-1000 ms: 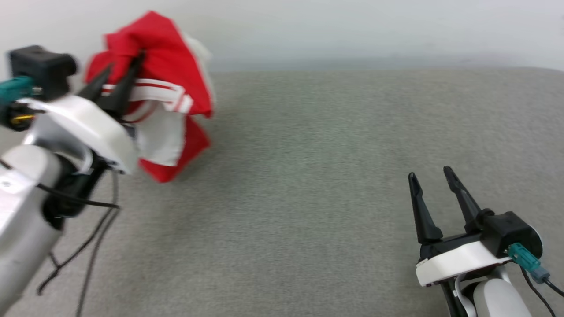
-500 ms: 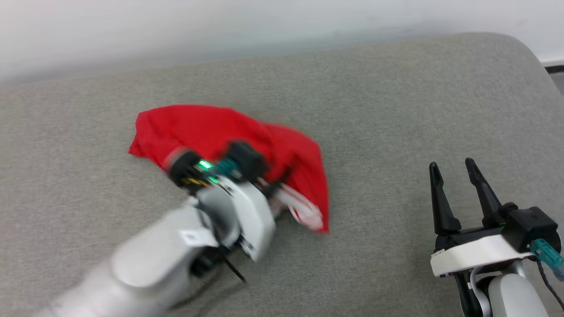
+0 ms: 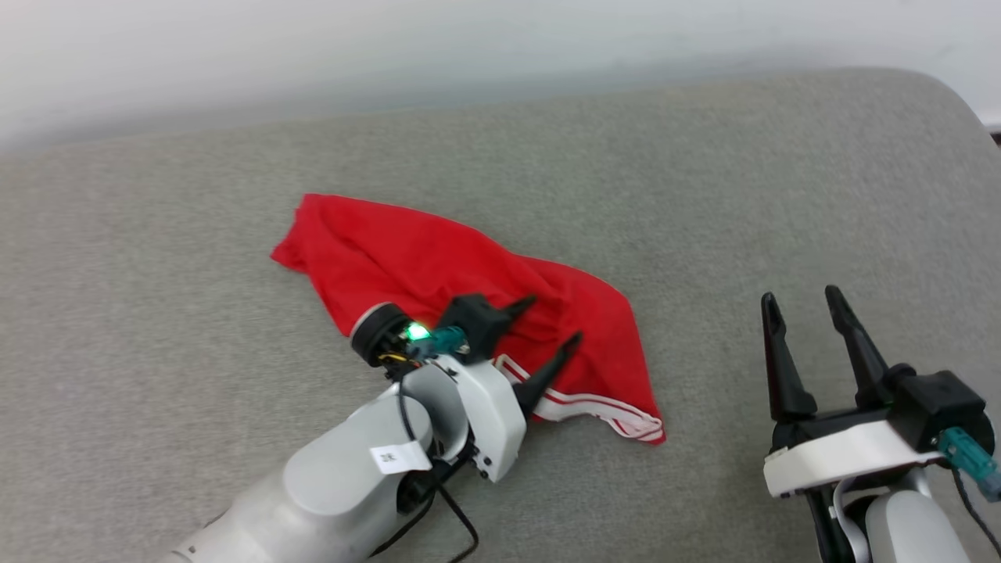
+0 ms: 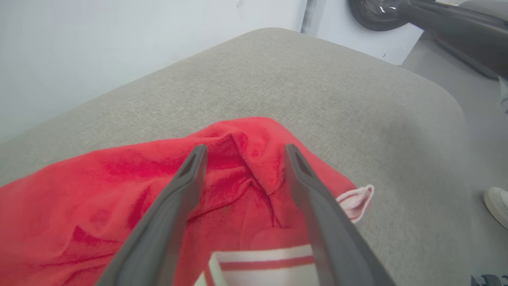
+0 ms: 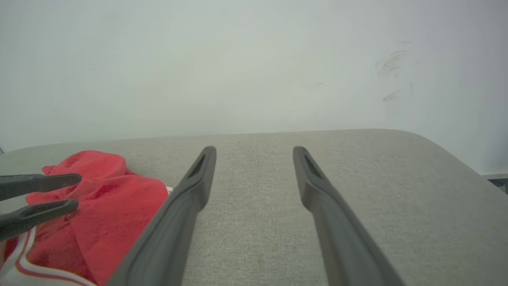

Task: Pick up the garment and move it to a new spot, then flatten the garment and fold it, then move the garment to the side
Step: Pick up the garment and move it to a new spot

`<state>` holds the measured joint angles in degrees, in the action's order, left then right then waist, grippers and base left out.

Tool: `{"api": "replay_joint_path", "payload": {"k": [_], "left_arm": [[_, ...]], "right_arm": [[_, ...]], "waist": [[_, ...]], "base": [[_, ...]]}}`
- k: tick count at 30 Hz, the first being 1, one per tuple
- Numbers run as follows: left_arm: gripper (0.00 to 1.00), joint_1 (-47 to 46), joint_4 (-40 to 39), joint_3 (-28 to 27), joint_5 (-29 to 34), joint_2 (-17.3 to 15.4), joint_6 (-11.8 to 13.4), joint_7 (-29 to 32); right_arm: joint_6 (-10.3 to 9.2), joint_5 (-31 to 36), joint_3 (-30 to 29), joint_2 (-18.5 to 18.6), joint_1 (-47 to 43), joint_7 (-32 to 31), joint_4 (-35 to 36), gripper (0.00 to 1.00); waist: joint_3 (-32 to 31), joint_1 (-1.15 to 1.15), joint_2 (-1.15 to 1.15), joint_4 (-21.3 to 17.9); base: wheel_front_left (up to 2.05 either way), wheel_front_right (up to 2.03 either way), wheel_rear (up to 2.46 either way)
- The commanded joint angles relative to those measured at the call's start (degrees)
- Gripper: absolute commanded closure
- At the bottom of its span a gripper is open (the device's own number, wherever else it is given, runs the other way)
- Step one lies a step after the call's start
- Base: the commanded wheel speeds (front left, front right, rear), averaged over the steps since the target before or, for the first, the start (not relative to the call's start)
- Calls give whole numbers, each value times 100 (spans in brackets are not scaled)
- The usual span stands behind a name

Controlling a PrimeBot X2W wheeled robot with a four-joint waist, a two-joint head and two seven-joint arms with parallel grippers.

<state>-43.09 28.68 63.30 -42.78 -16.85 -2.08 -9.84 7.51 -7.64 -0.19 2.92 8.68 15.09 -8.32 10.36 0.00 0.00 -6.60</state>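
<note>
Left gripper [image 3: 554, 317] hangs over the garment [image 3: 438, 258], fingers spread wide, nothing pinched between them. The garment lies crumpled mid-cushion, a touch left of centre, with its striped trim at the near right corner (a bit of white hem pokes out there). Right gripper [image 3: 801, 294] sits near right, also wide, well apart from the cloth. Bare grey cushion [image 3: 704, 180] runs right to its rounded far corner, and left as well.

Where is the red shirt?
In the head view, the red shirt lies on the grey cushion, just left of centre, under the open left gripper and apart from the right gripper.
</note>
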Motion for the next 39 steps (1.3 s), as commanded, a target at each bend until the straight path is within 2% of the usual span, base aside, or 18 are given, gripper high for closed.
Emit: {"api": "replay_joint_path", "payload": {"k": [1, 5, 9, 14, 19, 25, 27, 28, 29, 36, 39], "left_arm": [[0, 81, 47, -96, -29, -1, 25, -160], [0, 242, -45, -437, -70, -132, 195, -452], [0, 558, -402, -942, 4, -392, 484, -535], [0, 1315, -1314, -1945, 359, -730, 836, -533], [0, 2452, -2179, -3026, 738, -750, 1000, -536], [0, 3618, -2837, -3941, 1403, -392, 729, -537], [0, 3757, -2900, -4049, 1516, -315, 660, -537], [0, 4001, -3002, -4248, 1755, -151, 517, -537], [0, 4001, -3002, -4248, 1755, -151, 517, -537], [0, 4406, -2968, -4683, 2233, 433, 66, -537], [0, 4381, -2891, -4846, 2373, 580, -123, -537]], "right_arm": [[-4, 40, 4, -7, -82, 11, -29, 0], [-4, 104, -28, -7, -196, 11, -76, 0], [-4, 194, -52, -7, -305, 11, -97, 0], [-4, 258, -39, -7, -431, 11, -23, 0], [-4, 307, -55, -7, -548, 11, 46, 0], [-4, 270, -8, -7, -667, 11, 109, 0], [-4, 260, -7, -7, -673, 11, 114, 0], [-4, 250, 9, -7, -691, 11, 138, 0], [-4, 250, 9, -7, -691, 11, 138, 0], [-4, 204, 49, -7, -728, 11, 149, 0], [-4, 218, 90, -7, -702, 11, 155, 0]], "waist": [[-153, 0, 0, 157], [-414, 0, 0, 422], [-656, 0, 0, 695], [-858, 0, 0, 966], [-969, 0, 0, 1123], [-1029, 0, 0, 1200], [-1033, 0, 0, 1206], [-1044, 0, 0, 1212], [-1044, 0, 0, 1212], [-1033, 0, 0, 1178], [-994, 0, 0, 1143]], "base": [[0, 0, 0], [0, 0, 0], [0, 0, 0], [0, 0, 0], [0, 0, 0], [0, 0, 0], [0, 0, 0], [0, 0, 0], [0, 0, 0], [0, 0, 0], [0, 0, 0]]}}
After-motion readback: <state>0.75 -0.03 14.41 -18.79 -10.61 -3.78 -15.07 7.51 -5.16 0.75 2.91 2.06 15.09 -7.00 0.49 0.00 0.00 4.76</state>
